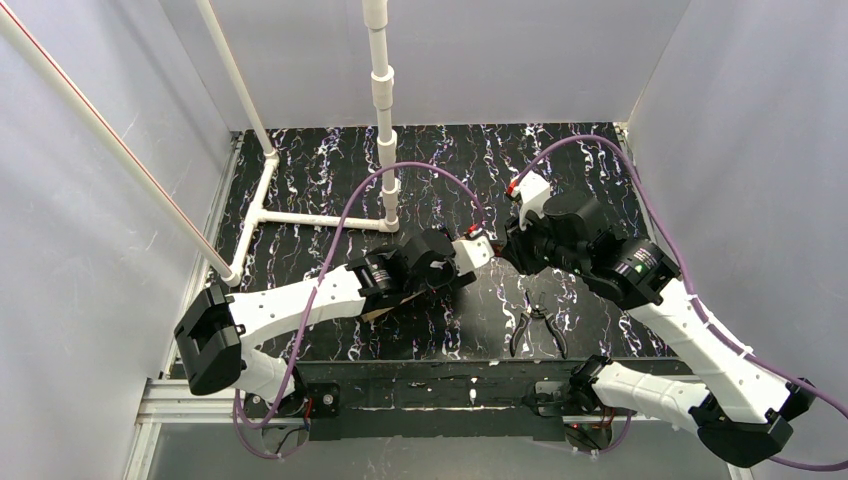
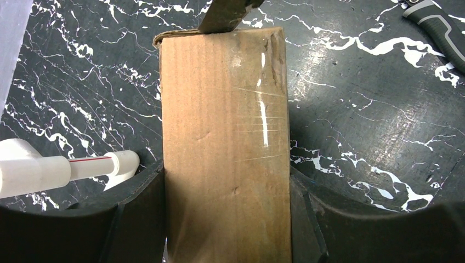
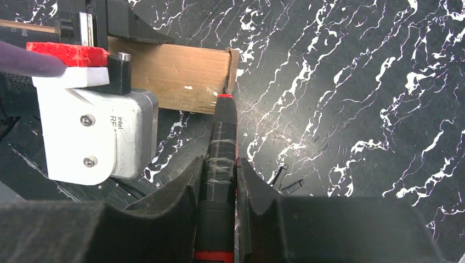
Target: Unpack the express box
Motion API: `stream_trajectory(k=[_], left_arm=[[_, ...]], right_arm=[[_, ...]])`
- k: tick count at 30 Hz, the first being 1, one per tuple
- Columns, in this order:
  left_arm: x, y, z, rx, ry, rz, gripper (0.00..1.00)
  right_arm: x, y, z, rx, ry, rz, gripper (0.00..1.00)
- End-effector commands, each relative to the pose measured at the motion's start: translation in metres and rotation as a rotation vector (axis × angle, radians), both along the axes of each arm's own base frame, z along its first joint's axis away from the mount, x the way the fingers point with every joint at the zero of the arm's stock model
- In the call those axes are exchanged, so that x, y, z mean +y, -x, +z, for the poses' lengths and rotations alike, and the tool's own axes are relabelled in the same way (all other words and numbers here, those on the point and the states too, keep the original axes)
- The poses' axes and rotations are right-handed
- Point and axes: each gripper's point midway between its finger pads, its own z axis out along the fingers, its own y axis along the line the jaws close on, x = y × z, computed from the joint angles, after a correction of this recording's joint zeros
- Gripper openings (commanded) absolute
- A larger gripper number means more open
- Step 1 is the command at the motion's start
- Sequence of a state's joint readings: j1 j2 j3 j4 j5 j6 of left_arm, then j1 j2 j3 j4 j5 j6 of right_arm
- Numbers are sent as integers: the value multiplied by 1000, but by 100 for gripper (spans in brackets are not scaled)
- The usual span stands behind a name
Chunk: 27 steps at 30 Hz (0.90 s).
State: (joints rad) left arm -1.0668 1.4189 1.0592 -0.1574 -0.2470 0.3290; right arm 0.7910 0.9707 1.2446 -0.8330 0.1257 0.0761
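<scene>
Starting at the left gripper [image 2: 227, 219]: clamped on the express box [image 2: 219, 137] across its width, one finger pressed on either long side, far end sticking out straight ahead. Hard to say whether resting on the table [image 2: 362, 137] or held just above it. Over to the right gripper [image 3: 219, 189]: squeezed tight round a black cutter [image 3: 224, 131] with red bands, tip poking forward right at the box's end corner, by the look of it going for the taped seam or the flap edge. Can't tell whether biting into the cardboard or only touching. Main worry, just guessing: pushing the tip in too deep and slicing the contents, or skating off the glossy tape. Could also shove the whole box back through the left fingers, given only a side pinch. Also worth watching: the left wrist camera housing [image 3: 93, 131], just left of the cutter and close enough to bump with a sideways sweep. Further out, pliers [image 1: 537, 330] lying near the right arm, apart from the box, and a white pipe frame [image 2: 66, 170] off to the left gripper's left, touching neither box nor fingers. Nothing between cutter and seam.
</scene>
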Motion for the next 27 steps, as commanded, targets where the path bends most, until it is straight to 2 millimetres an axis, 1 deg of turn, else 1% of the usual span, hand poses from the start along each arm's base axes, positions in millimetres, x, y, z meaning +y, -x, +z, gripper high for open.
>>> stream_trajectory(k=[1,12,17,20,23,27], left_arm=[[1,-3,6,10,58,27,41],[5,-6,7,38,104,47,39],[4,-5,9,49,128,37,39],[6,-7,8,47,127,46,39],[8,-7,8,47,141,46,39],[17,-10,6,53,156,68,38]], right_arm=[[1,11,-4,34,10,25,1],[-4,19,-9,64,26,25,1],[4,13,-22,84,23,18,1],[1,9,-26,78,44,-4,1],[-5,10,-21,64,55,-18,1],[-11,16,-18,72,54,-16,1]])
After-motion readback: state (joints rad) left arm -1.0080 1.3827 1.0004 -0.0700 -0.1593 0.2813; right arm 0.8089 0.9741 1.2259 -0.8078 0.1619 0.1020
